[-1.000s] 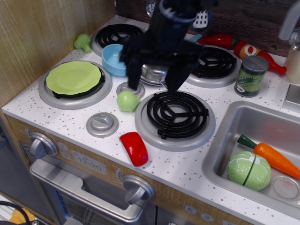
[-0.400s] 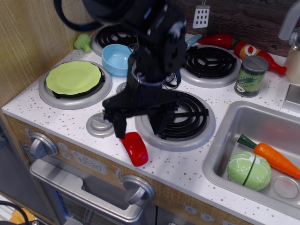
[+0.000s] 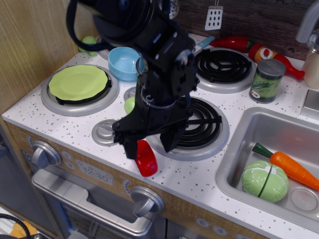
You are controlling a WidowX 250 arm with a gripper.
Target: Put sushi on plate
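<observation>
While straddled by the black pincer [image 3: 148,144], lies between its two spread fingers: the sushi [image 3: 146,158], near the front edge of the speckled white surface [image 3: 65,124], just in front of the near coil burner [image 3: 192,124]. Pincer open, one finger [image 3: 130,148] left of the piece and the other [image 3: 168,141] right of it, upper end of the piece hidden behind them; cannot tell whether either finger touches it. Glossy red, smooth, rounded on top, oblong; long axis running from the back-left toward the front-right, visible end pointing at the surface's front edge. Well apart to the left, on the grey ring of the front-left burner: the plate [image 3: 78,82], flat, round, lime green, matte plastic, bare on top. Behind it a light blue bowl [image 3: 123,62], smooth and round. Peeking out beside the arm, a pale green ball [image 3: 129,104], mostly covered. On the right a steel sink [image 3: 279,134] holding a cabbage [image 3: 264,180] and an orange carrot [image 3: 291,167]; to the right of the far burner a green-labelled can [image 3: 266,79]
</observation>
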